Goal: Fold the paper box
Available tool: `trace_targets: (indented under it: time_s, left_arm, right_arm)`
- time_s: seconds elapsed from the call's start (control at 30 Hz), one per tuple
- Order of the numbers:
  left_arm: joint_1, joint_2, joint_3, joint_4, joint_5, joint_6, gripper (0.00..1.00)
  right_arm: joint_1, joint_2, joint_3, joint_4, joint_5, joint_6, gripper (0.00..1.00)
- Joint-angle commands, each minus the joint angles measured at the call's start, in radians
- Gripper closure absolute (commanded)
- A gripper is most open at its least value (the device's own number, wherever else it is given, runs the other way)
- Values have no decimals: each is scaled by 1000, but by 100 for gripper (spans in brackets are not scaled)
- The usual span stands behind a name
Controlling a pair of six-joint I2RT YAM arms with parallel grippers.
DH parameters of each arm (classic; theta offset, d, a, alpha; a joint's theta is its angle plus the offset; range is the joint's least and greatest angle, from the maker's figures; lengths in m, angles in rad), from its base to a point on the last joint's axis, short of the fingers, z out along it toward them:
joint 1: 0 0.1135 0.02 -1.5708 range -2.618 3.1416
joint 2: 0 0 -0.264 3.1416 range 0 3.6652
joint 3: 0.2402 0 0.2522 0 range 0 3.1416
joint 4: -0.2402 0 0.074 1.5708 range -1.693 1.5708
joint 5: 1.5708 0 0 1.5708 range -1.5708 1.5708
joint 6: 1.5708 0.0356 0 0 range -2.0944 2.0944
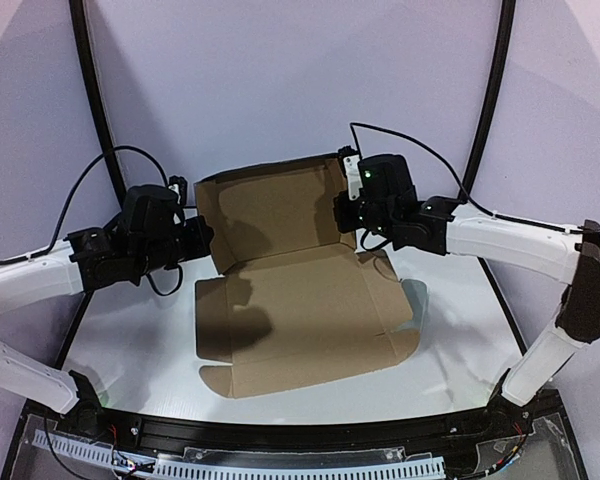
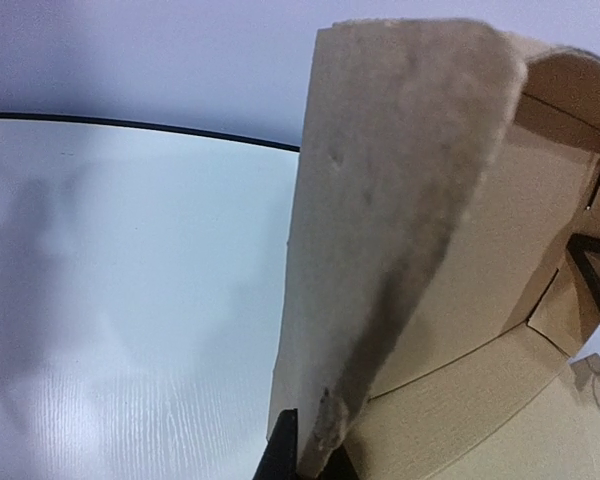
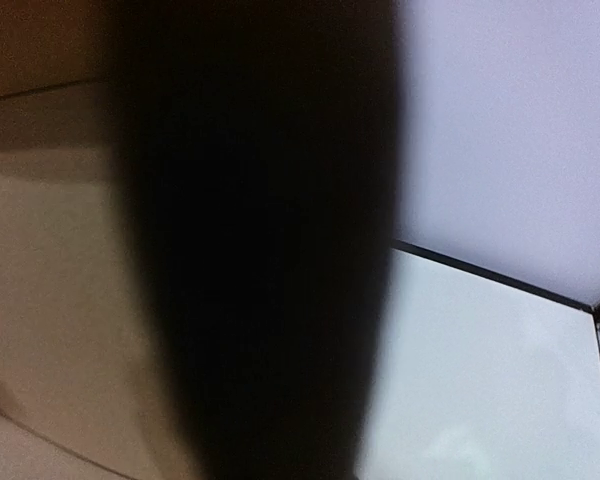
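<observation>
Risk: rear panel (image 1: 275, 215) of paper box (image 1: 300, 310) dropping flat, or left side flap (image 2: 400, 200) creasing or tearing, if pulled unevenly from the two sides.

Box on white table (image 1: 460, 340), base flat, rear panel upright between the arms.

Left gripper (image 1: 206, 240) pressed together, pinching the flap's lower edge.

Right gripper (image 1: 348, 215) at panel's right edge. Wrist view blocked by dark blur, so cannot tell whether clamped or spread.

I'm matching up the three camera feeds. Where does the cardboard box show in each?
Top view: the cardboard box lies mid-table, its rear panel raised.
Left wrist: the box fills the right half, one flap close up.
Right wrist: the box is blurred brown down the left side.
Shared landmark: the table's black rim.
</observation>
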Motion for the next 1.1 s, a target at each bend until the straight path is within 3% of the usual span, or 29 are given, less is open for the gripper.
trace_targets:
  time_s: [0.0,0.17,0.23,0.27,0.37,0.5,0.7,0.9,0.97,1.07]
  left_arm:
    - [-38,9,76,-76,-78,-27,99]
    - [-81,95,214,-271,-290,-149,99]
    - [-85,167,276,-426,-407,-233,99]
    - [-87,247,403,-595,-500,-318,99]
    - [-87,372,516,-853,-616,-484,99]
    - [-87,478,675,-1065,-683,-611,99]
    - [-86,581,773,-1301,-732,-773,99]
    - [-69,591,775,-1389,-721,-838,99]
    - [-70,582,770,-1361,-712,-797,99]
    - [-70,541,722,-1172,-654,-597,99]
  right_arm:
    - [-6,53,32,41,203,28,95]
    - [10,90,60,67,277,50,100]
    - [20,101,70,68,296,43,100]
    - [39,105,74,78,311,29,100]
    - [58,108,77,69,350,21,100]
    - [68,105,77,37,426,45,100]
    - [71,112,90,-32,522,59,100]
    - [71,103,84,-70,559,59,100]
    - [71,97,81,-72,529,55,100]
    - [71,73,66,-66,397,48,96]
